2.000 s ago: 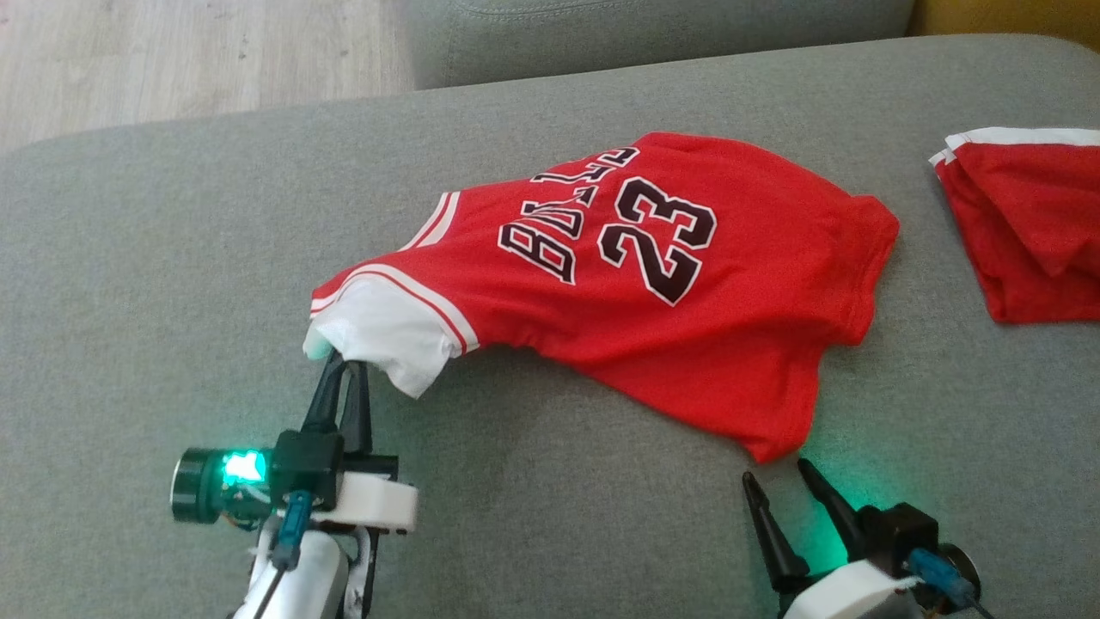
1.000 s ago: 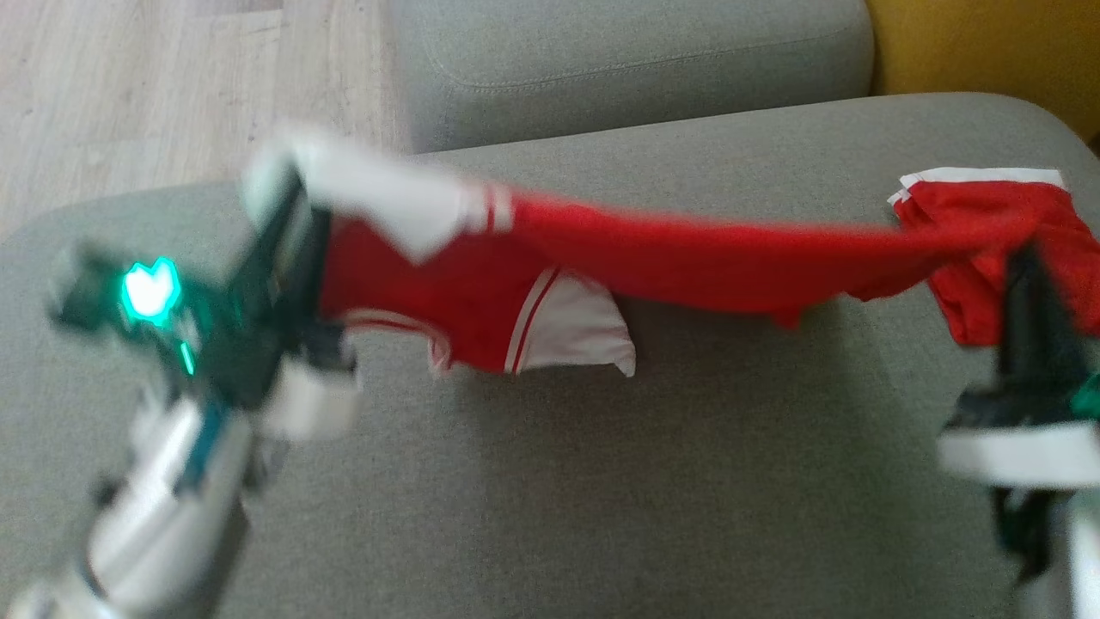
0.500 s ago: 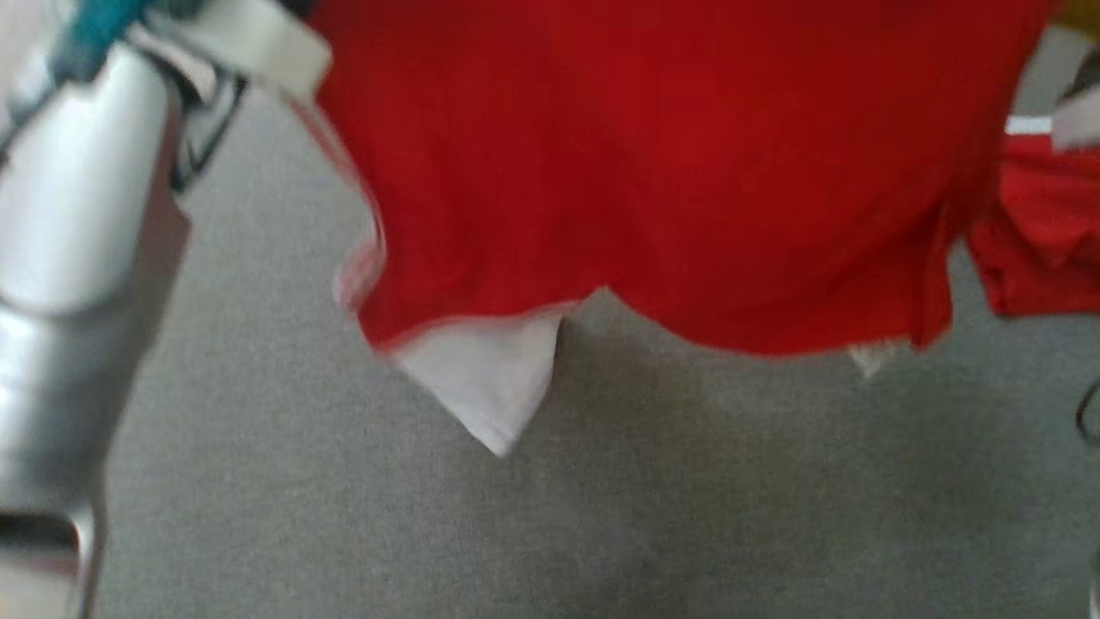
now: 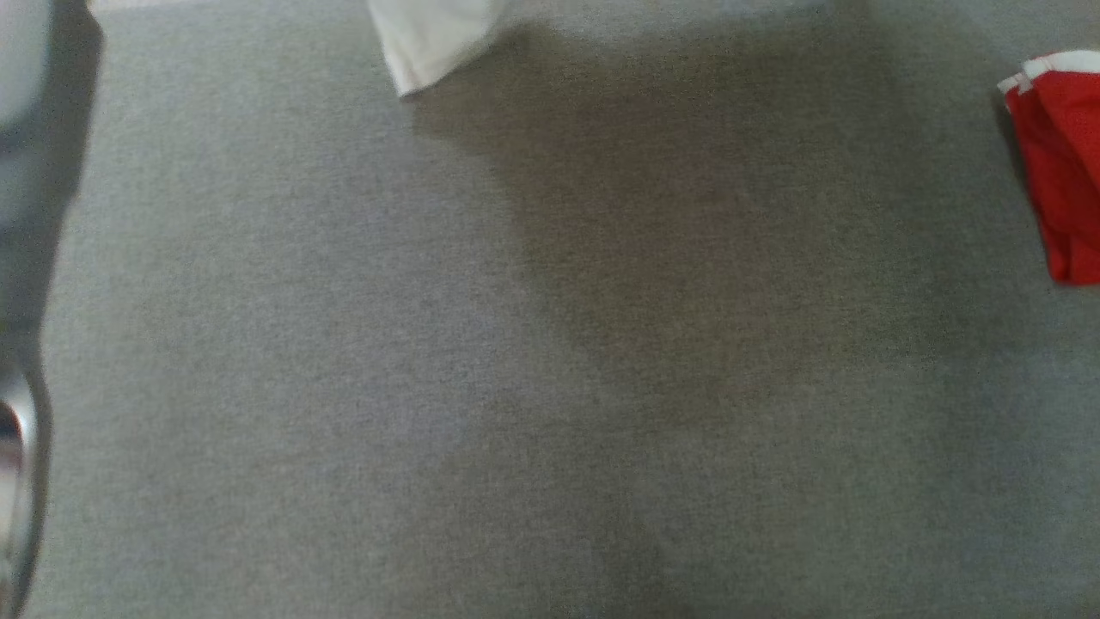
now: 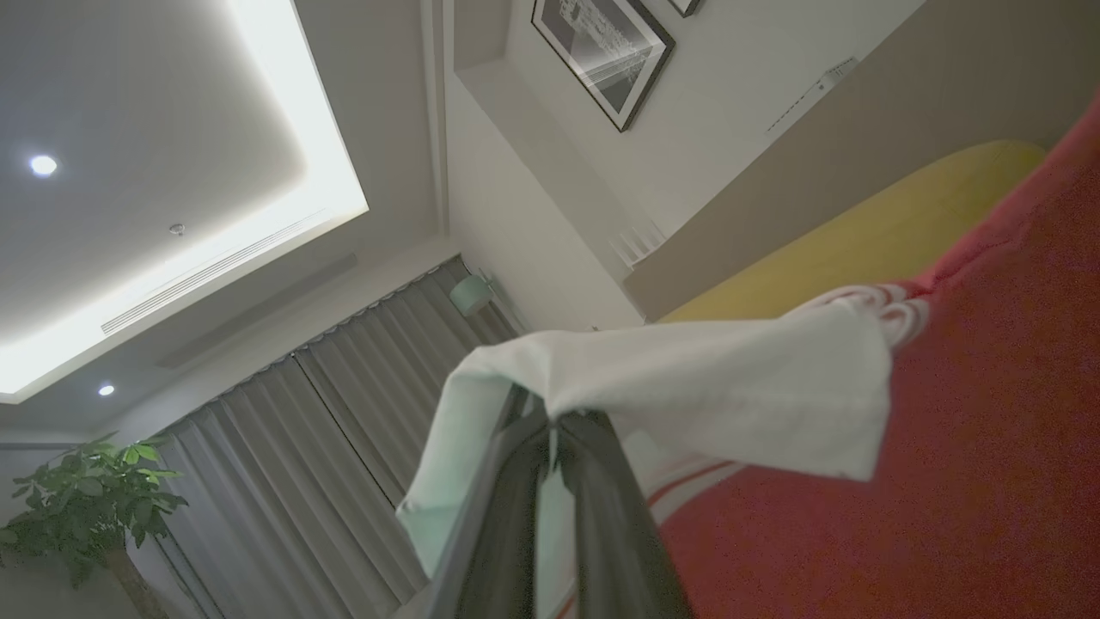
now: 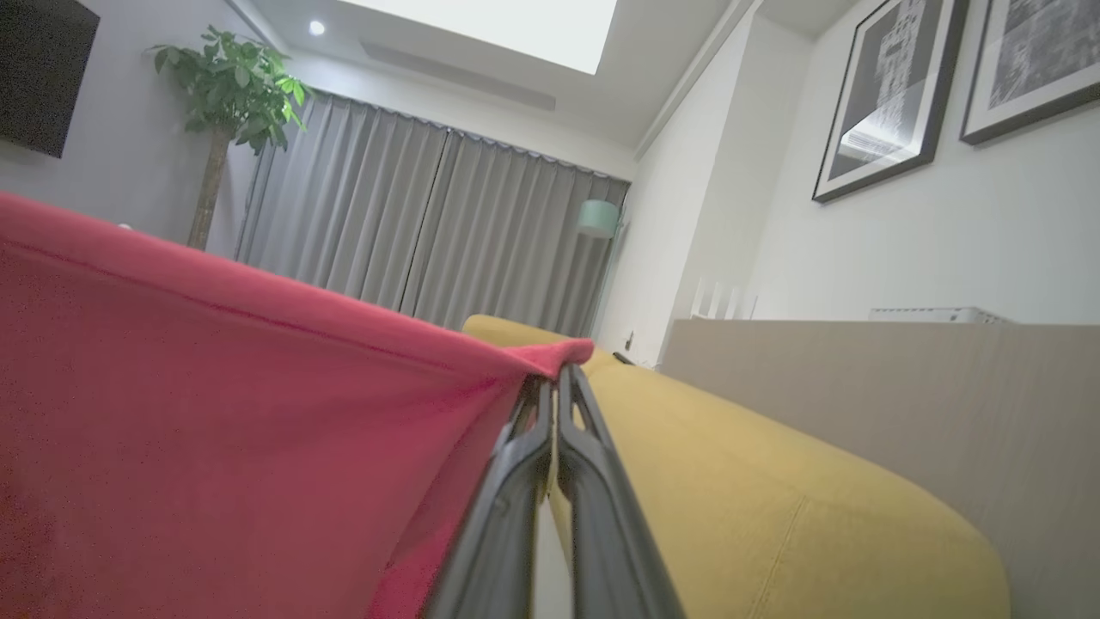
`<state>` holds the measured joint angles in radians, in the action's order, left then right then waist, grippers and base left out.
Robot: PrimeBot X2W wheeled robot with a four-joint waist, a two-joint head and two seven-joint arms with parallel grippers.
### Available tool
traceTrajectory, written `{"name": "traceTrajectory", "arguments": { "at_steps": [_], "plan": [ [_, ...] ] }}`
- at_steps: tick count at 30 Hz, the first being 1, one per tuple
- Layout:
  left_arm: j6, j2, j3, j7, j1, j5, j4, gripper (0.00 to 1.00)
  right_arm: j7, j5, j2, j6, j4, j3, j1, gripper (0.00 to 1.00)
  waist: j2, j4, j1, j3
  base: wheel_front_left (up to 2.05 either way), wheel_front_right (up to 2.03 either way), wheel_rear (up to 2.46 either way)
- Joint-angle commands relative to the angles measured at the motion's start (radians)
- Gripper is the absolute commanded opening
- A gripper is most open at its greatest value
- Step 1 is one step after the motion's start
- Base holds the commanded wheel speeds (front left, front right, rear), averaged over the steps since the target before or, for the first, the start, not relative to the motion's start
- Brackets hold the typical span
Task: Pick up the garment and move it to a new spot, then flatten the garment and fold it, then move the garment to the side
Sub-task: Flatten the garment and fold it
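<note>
Hanging above the grey sofa cushion (image 4: 344, 344), the red jersey (image 5: 988, 447) is pinched at its white sleeve (image 5: 687, 387) by the closed left gripper (image 5: 550, 421) and at a red edge (image 6: 550, 352) by the closed right gripper (image 6: 554, 378). Either thin pinch could be lost under a swing, dropping it crumpled. Its body is cut off above the head view.

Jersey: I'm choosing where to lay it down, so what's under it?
Grey cushion carrying its shadow; another red cloth lies off right. The jersey's hanging white sleeve covers a small patch at the top.
</note>
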<state>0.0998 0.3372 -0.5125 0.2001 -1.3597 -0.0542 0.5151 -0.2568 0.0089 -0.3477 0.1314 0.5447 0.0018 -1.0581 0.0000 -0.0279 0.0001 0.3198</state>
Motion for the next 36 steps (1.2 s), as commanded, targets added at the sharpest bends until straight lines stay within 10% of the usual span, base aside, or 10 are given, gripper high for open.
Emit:
{"name": "traceTrajectory", "arguments": {
  "at_steps": [1,21,36],
  "plan": [
    [-0.016,0.050,0.030,-0.001,0.027,-0.012,-0.032,0.00,-0.004,-0.002,-0.005,-0.001,-0.038,0.009,0.044,0.00,0.0000,0.005,-0.0001,-0.004,0.00,0.00,0.00],
    [-0.317,0.075,0.001,-0.046,1.373,-0.288,-0.526,0.00,0.008,0.019,0.107,-0.001,-0.296,-0.134,1.024,0.00,0.0000,0.025,-0.0001,-0.150,0.00,0.00,0.00],
    [-0.316,0.080,-0.015,-0.159,1.380,-0.333,-0.582,0.00,0.157,-0.003,0.197,-0.001,-0.421,-0.155,1.138,0.00,0.0000,0.014,-0.0001,-0.181,0.00,0.00,0.00]
  ]
}}
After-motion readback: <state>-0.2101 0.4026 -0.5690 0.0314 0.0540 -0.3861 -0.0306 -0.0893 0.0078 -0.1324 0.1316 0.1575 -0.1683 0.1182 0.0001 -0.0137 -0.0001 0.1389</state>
